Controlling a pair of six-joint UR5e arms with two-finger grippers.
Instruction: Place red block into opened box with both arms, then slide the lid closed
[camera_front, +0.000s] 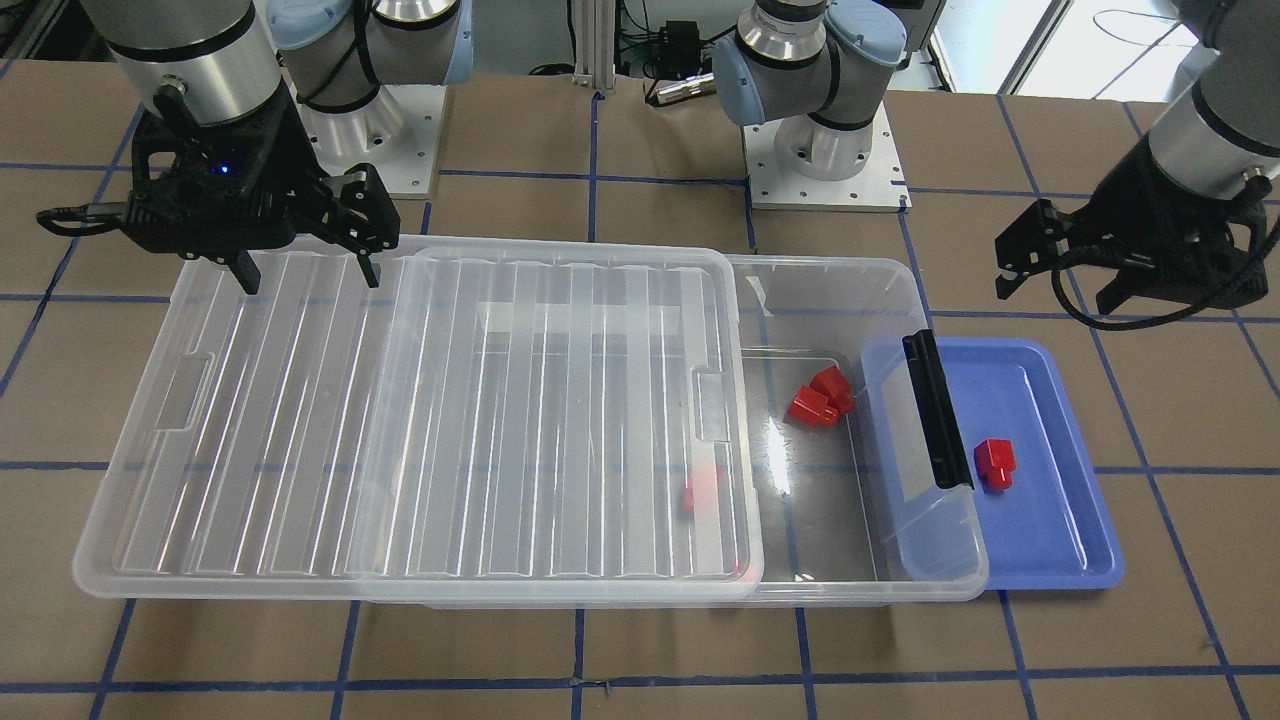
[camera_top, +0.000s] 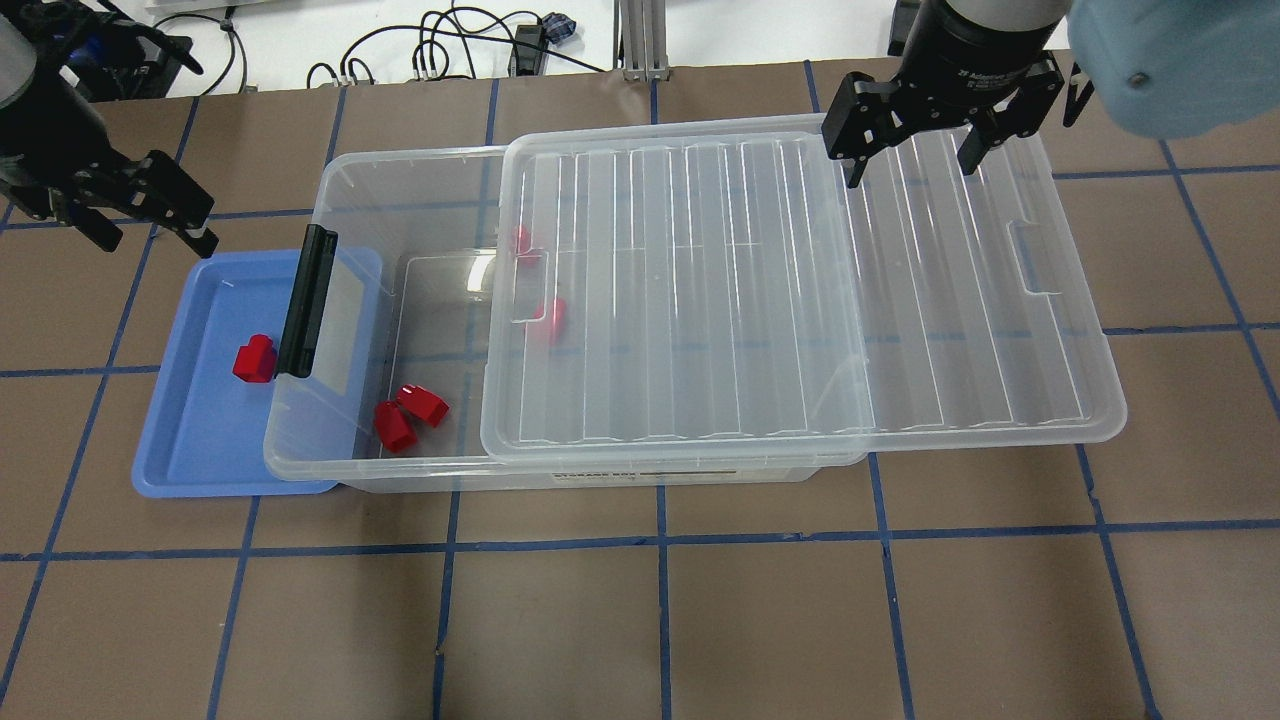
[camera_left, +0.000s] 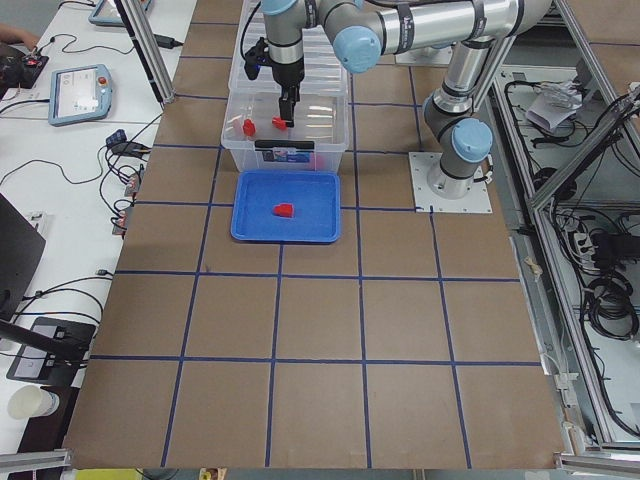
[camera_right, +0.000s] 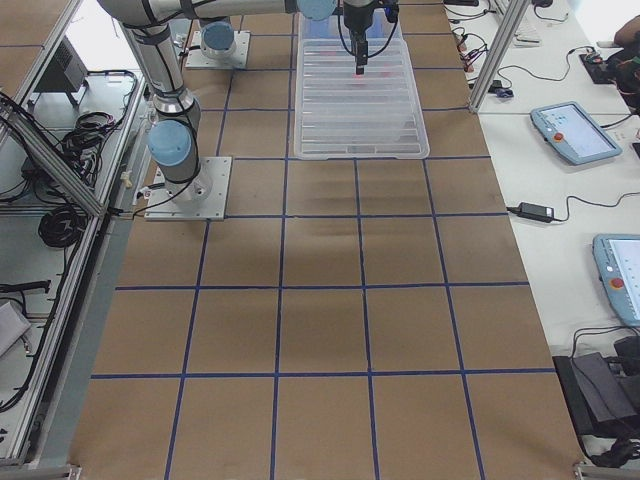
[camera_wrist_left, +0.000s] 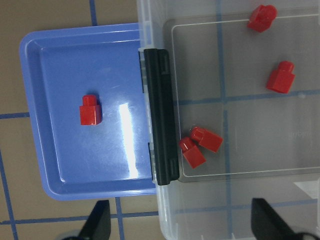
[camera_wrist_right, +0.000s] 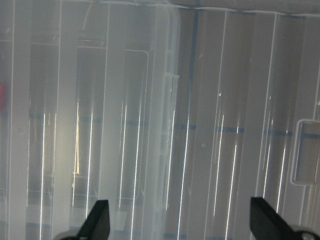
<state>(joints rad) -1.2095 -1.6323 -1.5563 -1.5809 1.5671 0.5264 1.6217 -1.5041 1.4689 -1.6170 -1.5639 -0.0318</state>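
Note:
One red block lies in the blue tray beside the box's black handle. The clear box holds several more red blocks: two in its uncovered end and two under the lid. The ribbed clear lid rests on the box, slid partway off and overhanging toward my right side. My left gripper hangs open and empty above the tray's far corner. Over the lid's far edge, my right gripper is open, holding nothing.
The table is brown board marked with blue tape lines. Both arm bases stand on plates behind the box. Cables and a metal post lie past the far edge.

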